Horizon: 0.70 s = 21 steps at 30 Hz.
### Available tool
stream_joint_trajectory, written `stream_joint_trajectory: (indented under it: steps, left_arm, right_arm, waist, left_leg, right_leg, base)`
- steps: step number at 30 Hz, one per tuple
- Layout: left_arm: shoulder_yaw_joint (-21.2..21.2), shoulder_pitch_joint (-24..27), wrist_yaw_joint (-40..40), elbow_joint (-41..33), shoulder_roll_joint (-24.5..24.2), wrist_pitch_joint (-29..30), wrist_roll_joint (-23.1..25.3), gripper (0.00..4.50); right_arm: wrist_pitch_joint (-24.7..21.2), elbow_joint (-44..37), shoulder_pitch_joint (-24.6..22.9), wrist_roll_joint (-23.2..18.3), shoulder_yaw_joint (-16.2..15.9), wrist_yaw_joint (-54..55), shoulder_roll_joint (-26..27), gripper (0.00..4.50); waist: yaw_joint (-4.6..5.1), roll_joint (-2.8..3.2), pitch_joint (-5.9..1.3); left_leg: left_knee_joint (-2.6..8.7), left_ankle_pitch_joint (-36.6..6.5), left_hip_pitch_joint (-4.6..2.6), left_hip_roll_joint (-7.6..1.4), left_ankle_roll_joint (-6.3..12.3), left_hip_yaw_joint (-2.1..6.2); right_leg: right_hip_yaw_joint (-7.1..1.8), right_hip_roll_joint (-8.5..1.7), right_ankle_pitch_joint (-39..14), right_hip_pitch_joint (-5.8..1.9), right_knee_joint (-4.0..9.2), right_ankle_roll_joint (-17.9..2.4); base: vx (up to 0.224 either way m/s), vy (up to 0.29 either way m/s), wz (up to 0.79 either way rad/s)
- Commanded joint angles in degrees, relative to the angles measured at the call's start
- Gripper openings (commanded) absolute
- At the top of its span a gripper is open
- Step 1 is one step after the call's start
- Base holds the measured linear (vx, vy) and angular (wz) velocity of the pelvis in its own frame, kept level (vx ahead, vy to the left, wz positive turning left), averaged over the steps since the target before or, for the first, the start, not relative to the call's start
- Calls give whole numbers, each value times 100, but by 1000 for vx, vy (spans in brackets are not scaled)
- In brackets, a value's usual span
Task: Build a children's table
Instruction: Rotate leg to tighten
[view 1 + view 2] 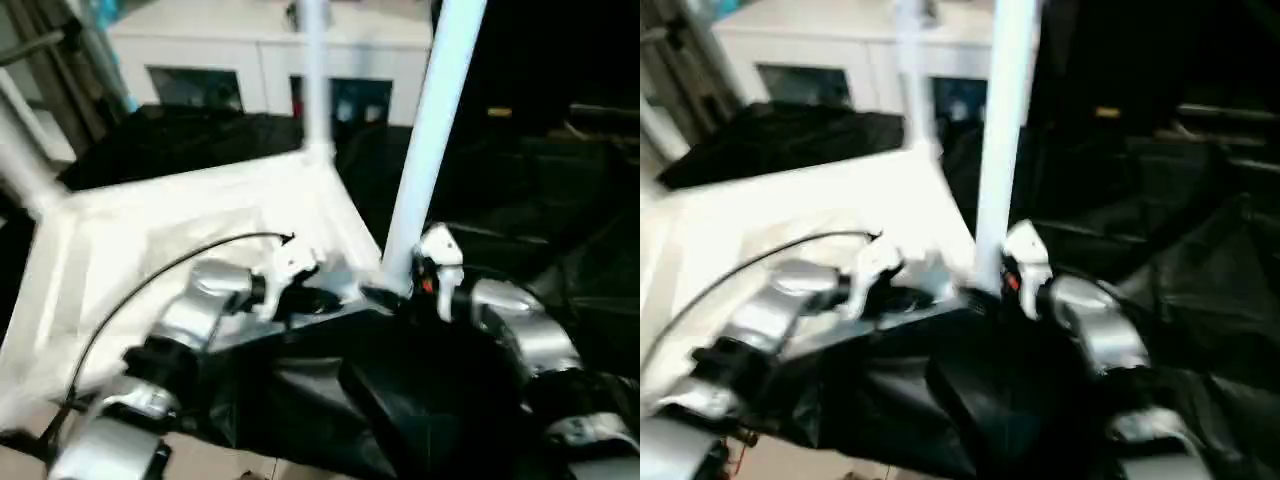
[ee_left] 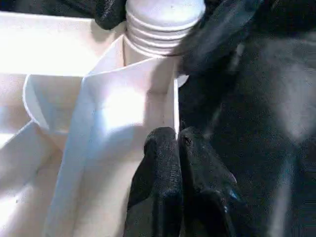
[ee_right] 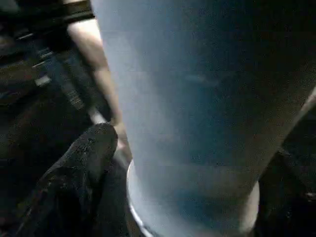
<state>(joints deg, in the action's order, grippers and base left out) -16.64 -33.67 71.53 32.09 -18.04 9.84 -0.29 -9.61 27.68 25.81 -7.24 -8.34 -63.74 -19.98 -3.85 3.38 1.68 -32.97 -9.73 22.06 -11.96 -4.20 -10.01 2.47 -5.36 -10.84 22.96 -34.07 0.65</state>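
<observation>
While the white tabletop (image 1: pixel 170 230) lies upside down with its ribbed underside up, three white legs stand in its corner sockets: the near right leg (image 1: pixel 432 130), a far leg (image 1: pixel 314 70) and a left leg (image 1: pixel 20 160). At the near right corner the left gripper (image 2: pixel 177 148), fingers closed, holds the tabletop's thin edge. Beside it the right gripper (image 1: pixel 432 272) sits at the base of the near right leg with one finger (image 3: pixel 81 163) next to it; whether it grips the leg cannot be told.

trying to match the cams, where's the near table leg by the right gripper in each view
Left eye view: near leg stands right of centre.
Right eye view: near leg stands just right of centre.
Left wrist view: its ribbed base.
Right wrist view: pale tube.
Shared landmark: tabletop corner.
</observation>
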Motion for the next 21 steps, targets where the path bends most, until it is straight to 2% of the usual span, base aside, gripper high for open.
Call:
stream_joint_trajectory:
  steps: [1,2,3,4,6,10,14,17,20,21]
  left_arm:
    - [-319,65,460,-264,28,-21,-58,0]
    - [-319,65,460,-264,28,-21,-58,0]
    - [-365,108,684,-378,-130,29,-104,0]
    - [-375,115,738,-410,-171,49,-122,0]
    - [-392,128,842,-473,-254,100,-157,0]
    - [-386,133,989,-531,-361,161,-178,0]
    - [-377,143,993,-538,-379,175,-169,0]
    - [-328,160,729,-539,-281,188,-157,0]
    - [-252,127,444,-456,-160,165,-143,0]
    - [-170,83,186,-363,-45,110,-132,0]
  right_arm:
    - [-191,-142,-86,-67,-384,-550,-59,394]
    - [-191,-142,-86,-67,-384,-550,-59,394]
    - [-261,-198,-67,-107,-439,-826,-218,394]
    - [-278,-211,-60,-117,-454,-887,-255,394]
    - [-321,-237,-45,-135,-486,-1013,-325,394]
    - [-369,-261,0,-103,-548,-1159,-374,348]
    - [-390,-294,-5,-91,-598,-1140,-326,313]
    - [-392,-348,-98,-98,-618,-989,-249,286]
    - [-332,-312,-151,-64,-555,-752,-155,277]
    - [-250,-207,-160,-6,-471,-442,-34,276]
  waist:
    - [-14,-45,-307]
    - [-10,-23,-302]
    - [-9,-58,-293]
    - [-11,-44,-298]
    - [-5,-54,-291]
    - [-10,-65,-297]
    - [-16,-69,-316]
    - [-17,-68,-320]
    - [-17,-61,-315]
    - [-18,-69,-291]
  left_leg:
    - [356,-1270,-113,-94,476,-40]
    - [370,-1379,-117,-103,410,-39]
    - [377,-1432,-122,-105,377,-41]
    - [381,-1468,-114,-103,339,-34]
    - [382,-1485,-117,-96,319,-37]
    - [371,-1372,-110,-90,316,-44]
    - [351,-1154,-103,-85,359,-39]
    - [340,-1088,-97,-80,398,-43]
    - [341,-1152,-104,-82,385,-47]
    - [363,-1337,-110,-79,306,-45]
  right_leg:
    - [-93,-174,-324,-301,321,-1640]
    - [-103,-182,-509,-282,327,-1618]
    - [-106,-177,-592,-284,342,-1601]
    - [-112,-186,-679,-289,336,-1578]
    - [-116,-181,-763,-275,343,-1543]
    - [-123,-190,-760,-268,339,-1543]
    - [-115,-181,-480,-275,307,-1572]
    - [-113,-183,-375,-285,298,-1590]
    - [-115,-182,-448,-272,307,-1587]
    - [-118,-189,-799,-261,347,-1517]
  base:
    - [0,0,0]
    - [0,0,0]
    - [0,0,0]
    - [0,0,0]
    - [0,0,0]
    - [0,0,0]
    - [0,0,0]
    - [0,0,0]
    - [0,0,0]
    - [0,0,0]
